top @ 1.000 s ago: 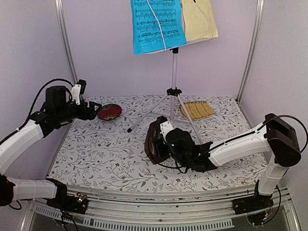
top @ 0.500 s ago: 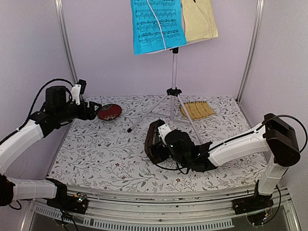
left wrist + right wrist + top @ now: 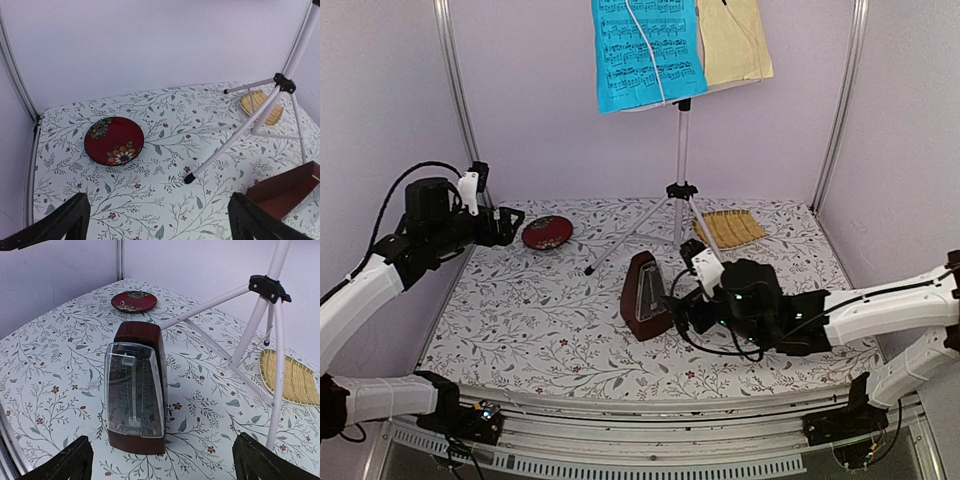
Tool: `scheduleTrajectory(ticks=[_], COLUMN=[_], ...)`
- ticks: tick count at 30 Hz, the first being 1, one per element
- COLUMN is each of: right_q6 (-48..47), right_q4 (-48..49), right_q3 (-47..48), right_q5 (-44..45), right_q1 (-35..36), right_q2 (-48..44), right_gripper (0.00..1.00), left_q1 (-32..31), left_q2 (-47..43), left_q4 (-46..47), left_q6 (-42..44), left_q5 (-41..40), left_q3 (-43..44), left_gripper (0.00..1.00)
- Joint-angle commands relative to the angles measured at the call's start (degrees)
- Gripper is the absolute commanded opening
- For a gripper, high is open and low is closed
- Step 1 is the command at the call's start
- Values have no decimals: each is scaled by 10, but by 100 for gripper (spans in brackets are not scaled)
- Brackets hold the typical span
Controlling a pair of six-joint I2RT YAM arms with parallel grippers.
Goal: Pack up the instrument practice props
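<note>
metronome (image 3: 642, 297) upright, just in front of the stand (image 3: 681, 150) legs | my right gripper (image 3: 682, 308) beside it, jaws apart, empty — left gripper (image 3: 510, 220) likewise, well left of stand | risk: off-centre pinch on its tapered sides tips it over

No word or number can be read. The blue music sheet (image 3: 648, 55) carries printed staves with notes, too small to read. The metronome (image 3: 136, 390) scale is not legible.
</note>
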Motion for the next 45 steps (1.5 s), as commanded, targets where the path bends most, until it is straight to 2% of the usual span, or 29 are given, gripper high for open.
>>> scheduleTrajectory(ticks=[1, 3, 6, 9, 13, 17, 22, 31, 39, 41, 45], right_q6=[-1, 21, 61, 125, 197, 235, 241, 257, 262, 262, 265], right_q4=[-76, -94, -97, -80, -28, -24, -24, -3, 5, 4, 4], right_q3=[-57, -71, -83, -82, -94, -90, -100, -121, -126, -128, -133], right_q5=[-31, -64, -128, -189, -316, -390, -402, -420, -425, -426, -425], right_q1=[-13, -50, -147, -253, -373, -450, -469, -469, -470, -469, -470], right_q2=[-117, -156, -187, -191, -174, -145, -164, -177, -177, -177, -181], right_gripper=[99, 99, 99, 99, 99, 99, 99, 99, 99, 99, 99], left_q1=[-2, -28, -118, -196, -257, -310, -329, -340, -348, -348, -348], left_q2=[-52, -73, -48, 24, 130, 231, 284, 341, 360, 363, 363], left_q4=[23, 74, 149, 193, 289, 295, 319, 313, 337, 339, 344], left_q6=[-55, -103, -138, -116, -77, -25, 6, 45, 58, 58, 54], left_q5=[-18, -4, -11, 16, 132, 184, 191, 97, 75, 66, 53], left_q3=[-6, -35, -64, -54, -52, -2, 26, 52, 52, 51, 47], left_gripper=[98, 98, 98, 98, 98, 98, 98, 98, 98, 96, 85])
